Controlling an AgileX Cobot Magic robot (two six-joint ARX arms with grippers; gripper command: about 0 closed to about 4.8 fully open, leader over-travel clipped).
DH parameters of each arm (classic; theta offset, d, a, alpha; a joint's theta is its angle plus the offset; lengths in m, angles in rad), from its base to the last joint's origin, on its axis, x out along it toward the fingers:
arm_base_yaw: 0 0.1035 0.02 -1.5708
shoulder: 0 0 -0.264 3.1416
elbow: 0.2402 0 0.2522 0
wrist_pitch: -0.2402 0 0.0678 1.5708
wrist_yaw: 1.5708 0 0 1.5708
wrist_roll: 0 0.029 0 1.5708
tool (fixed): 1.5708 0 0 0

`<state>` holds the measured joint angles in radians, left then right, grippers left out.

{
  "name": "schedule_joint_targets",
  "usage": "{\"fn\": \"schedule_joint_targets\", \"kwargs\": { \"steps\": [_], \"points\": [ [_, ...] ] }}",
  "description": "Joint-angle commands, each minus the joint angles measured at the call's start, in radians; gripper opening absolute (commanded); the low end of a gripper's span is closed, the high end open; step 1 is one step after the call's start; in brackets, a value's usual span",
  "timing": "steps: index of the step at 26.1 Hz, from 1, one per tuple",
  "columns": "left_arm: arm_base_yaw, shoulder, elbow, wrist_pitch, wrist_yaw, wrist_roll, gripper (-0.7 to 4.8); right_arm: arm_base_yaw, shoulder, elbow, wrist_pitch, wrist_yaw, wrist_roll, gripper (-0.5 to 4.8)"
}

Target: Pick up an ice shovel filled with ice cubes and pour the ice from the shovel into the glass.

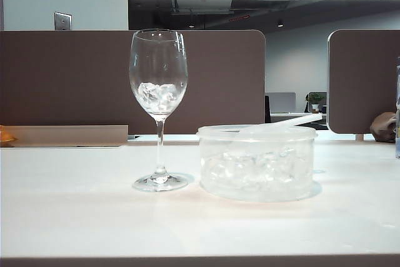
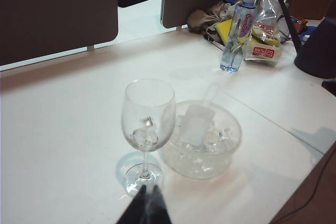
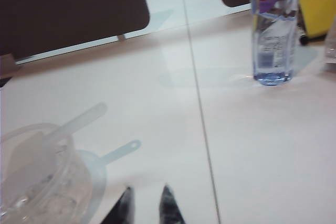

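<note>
Ice shovel looks light, stiff, slippery; best pinched along its thin handle. Right gripper fingers apart, empty; left gripper fingers together

We see only the dark fingertips of the right gripper, cut off at six o'clock; the tub is cropped at eight o'clock, the water bottle at twelve
</note>
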<state>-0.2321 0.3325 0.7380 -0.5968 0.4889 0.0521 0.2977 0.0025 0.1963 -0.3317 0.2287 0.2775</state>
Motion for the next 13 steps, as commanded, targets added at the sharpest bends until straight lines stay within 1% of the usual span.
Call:
{"fn": "schedule_joint_targets", "kwargs": {
  "steps": [1,6,11,13],
  "points": [
    [0.000,0.000,0.002,0.008,0.005,0.000,-0.05,0.003,0.000,-0.012,0.013,0.068,-0.003,0.72],
    [0.000,0.000,0.002,0.008,0.005,0.000,-0.06,0.003,0.000,-0.056,0.011,0.136,-0.003,0.72],
    [0.000,0.000,0.002,0.008,0.004,0.000,-0.05,0.003,0.000,-0.077,-0.029,0.136,-0.003,0.72],
    [0.000,0.000,0.002,0.008,0.005,0.000,-0.05,0.003,0.000,-0.078,-0.037,0.156,-0.004,0.72]
  ]
}}
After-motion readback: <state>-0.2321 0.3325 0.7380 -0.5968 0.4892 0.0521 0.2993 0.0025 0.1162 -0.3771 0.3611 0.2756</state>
